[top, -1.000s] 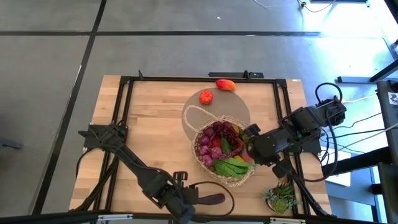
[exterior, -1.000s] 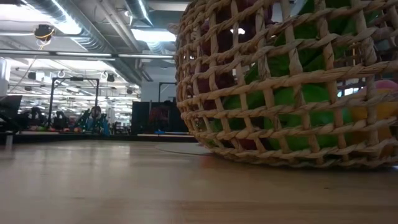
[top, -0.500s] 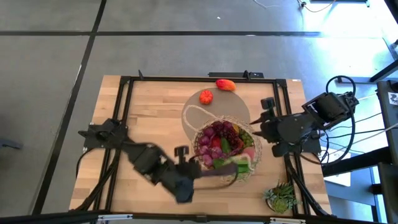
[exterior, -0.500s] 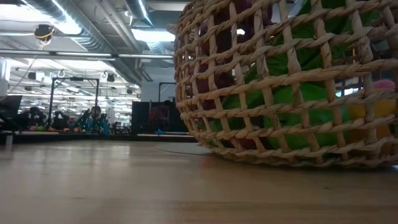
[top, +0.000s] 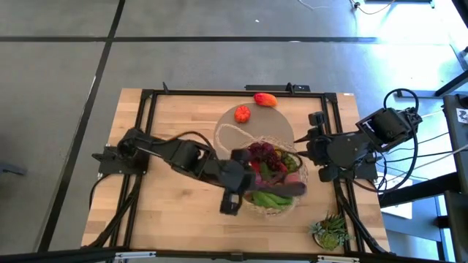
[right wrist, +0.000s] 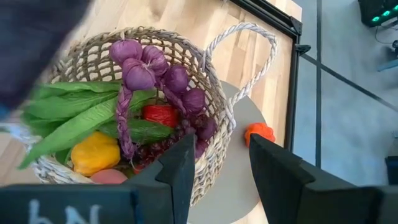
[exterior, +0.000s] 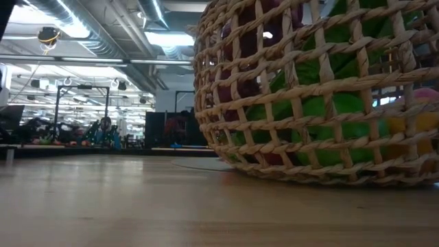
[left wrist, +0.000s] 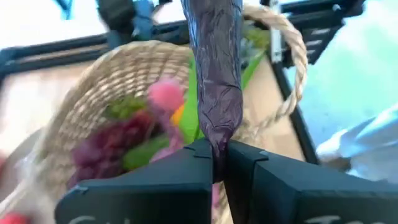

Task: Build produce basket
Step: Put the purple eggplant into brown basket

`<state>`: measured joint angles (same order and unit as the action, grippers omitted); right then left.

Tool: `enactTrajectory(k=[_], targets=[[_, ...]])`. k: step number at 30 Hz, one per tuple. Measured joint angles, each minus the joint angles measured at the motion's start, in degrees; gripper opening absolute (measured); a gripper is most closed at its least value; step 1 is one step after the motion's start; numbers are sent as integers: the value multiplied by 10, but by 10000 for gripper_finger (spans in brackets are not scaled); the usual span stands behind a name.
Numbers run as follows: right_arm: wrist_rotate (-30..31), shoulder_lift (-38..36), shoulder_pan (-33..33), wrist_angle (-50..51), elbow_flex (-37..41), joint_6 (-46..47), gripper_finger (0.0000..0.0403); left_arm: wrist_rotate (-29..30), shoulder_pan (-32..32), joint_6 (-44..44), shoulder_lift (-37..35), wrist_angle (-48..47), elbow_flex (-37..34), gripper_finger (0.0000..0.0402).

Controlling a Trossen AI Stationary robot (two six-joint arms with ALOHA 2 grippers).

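The tan wicker basket (top: 267, 175) sits on a grey round mat, filled with purple grapes, green leaves, a yellow pepper and red pieces; its wall fills the low view (exterior: 315, 89). My left gripper (top: 252, 191) has come in from the table's left and is shut on a long dark purple piece (top: 281, 189), like an aubergine, which reaches over the basket's near part. My right gripper (top: 306, 150) is open and stands just right of the basket, touching nothing (right wrist: 221, 165). A tomato (top: 242, 113) and a red-orange pepper (top: 265, 99) lie on the table beyond the basket. My left gripper (left wrist: 217, 158) pinches the purple piece by its near end (left wrist: 217, 138) between the two fingers. The fingers come in about level from the table's left, and the piece runs straight on from them. It is off the table over the basket (left wrist: 93, 87); whether it touches the produce, I cannot tell.
A spiky green potted plant (top: 330, 230) stands at the table's near right corner. The basket's loop handle (top: 223, 135) lies toward the far left over the mat (top: 281, 131). Black frame rails run along the table's edges. Bare wood lies on the left half.
My left arm has swung from the table's near edge up and toward the right, carrying the purple piece from beside the basket to over its near part. My right gripper drew back out of the basket toward the right edge, then kept still.
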<state>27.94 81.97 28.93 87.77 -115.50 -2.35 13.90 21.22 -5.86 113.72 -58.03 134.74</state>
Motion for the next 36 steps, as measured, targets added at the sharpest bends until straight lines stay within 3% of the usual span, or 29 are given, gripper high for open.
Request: enactTrajectory(k=[5,15,21,29,36], targets=[[0,0,0,2,0,21,147,53,-25,-11,-7,-48,0,0],[-1,0,0,3,0,68,147,28,-82,-11,2,-72,-62,0],[-1,0,0,6,0,67,147,-50,-102,3,2,-84,-112,0],[-1,0,0,6,0,74,147,-21,-117,46,3,-73,-158,1],[-1,0,0,6,0,94,147,11,-132,46,3,-34,-166,48]])
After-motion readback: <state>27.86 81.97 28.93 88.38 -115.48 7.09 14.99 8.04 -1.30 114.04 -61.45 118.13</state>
